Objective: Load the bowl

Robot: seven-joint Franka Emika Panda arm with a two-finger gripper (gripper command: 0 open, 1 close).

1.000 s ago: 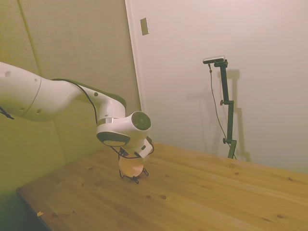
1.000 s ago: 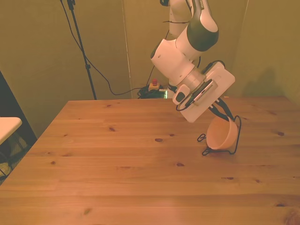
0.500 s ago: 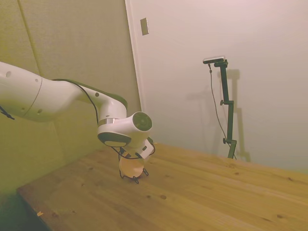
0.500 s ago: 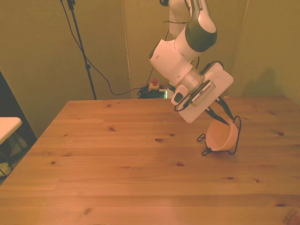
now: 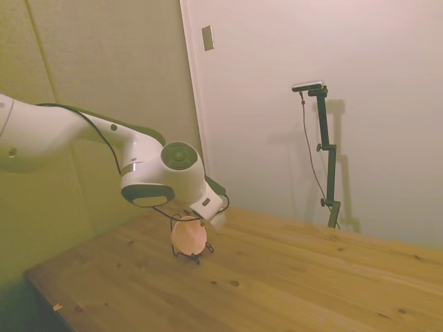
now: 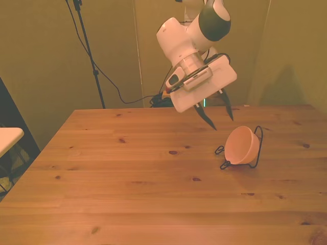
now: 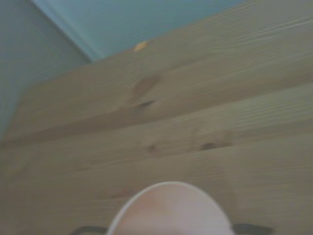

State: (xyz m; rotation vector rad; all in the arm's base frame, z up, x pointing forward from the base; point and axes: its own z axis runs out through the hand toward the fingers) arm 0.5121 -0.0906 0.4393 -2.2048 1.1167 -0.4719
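One pale pink bowl [image 6: 241, 145] sat tipped on its side in the black wire rack [image 6: 258, 148], gripper [image 6: 218, 115] hung above the bowl, apart, fingers spread, holding nothing, over the wooden table [image 6: 127, 194].

One bowl [image 6: 241, 145], seemingly one wire rack [image 6: 258, 148], one table [image 6: 127, 194].

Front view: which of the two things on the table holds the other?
The black wire rack: it stands on the table, and the pink bowl leans tilted inside it.
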